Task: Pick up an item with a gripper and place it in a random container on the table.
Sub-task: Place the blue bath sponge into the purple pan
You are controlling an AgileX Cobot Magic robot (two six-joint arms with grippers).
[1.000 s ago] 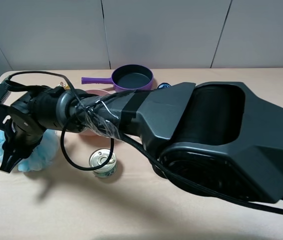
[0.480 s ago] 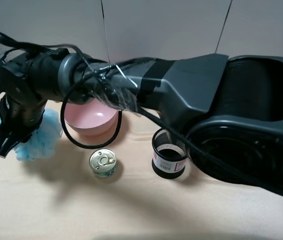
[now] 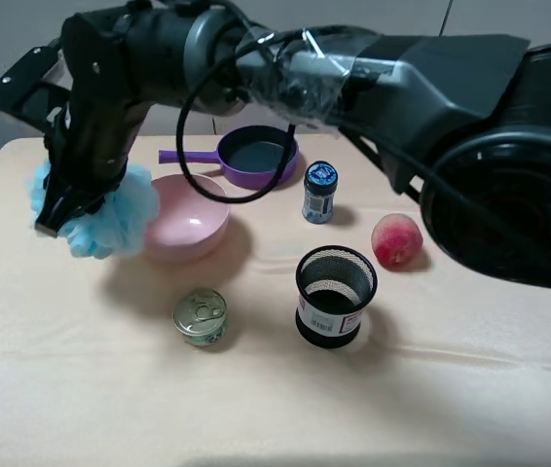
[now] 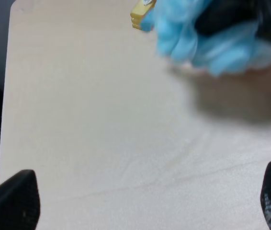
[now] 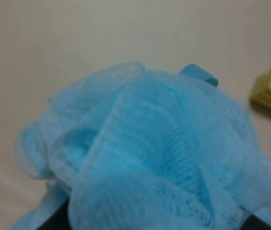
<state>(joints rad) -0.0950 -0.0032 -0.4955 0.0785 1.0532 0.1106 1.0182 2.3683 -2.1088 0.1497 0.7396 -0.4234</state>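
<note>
1. The light-blue pouf hangs above the table close to its left edge, just beside the pink bowl. Its shadow on the cloth suggests it is off the surface.
2. The right gripper, reaching across from the right side, is closed on the pouf. In the right wrist view the mesh fills the lower middle of the frame and hides the jaws, so how deep the grip sits cannot be told.
3. The left gripper is spread wide with nothing between its tips, over bare cloth.
4. Step in hand, as I judge it: the pick is done and the carry to a container is under way.
5. The purple pan stands near the far edge, about midway along it, beyond the bowl, with its handle pointing toward the far-left corner.
6. The next move calls for travel toward the far edge, high enough to pass the bowl's rim, then a release centred over the pan's dark inside. The pouf is soft and about as wide as the pan, so it could settle on the rim or roll off.
</note>
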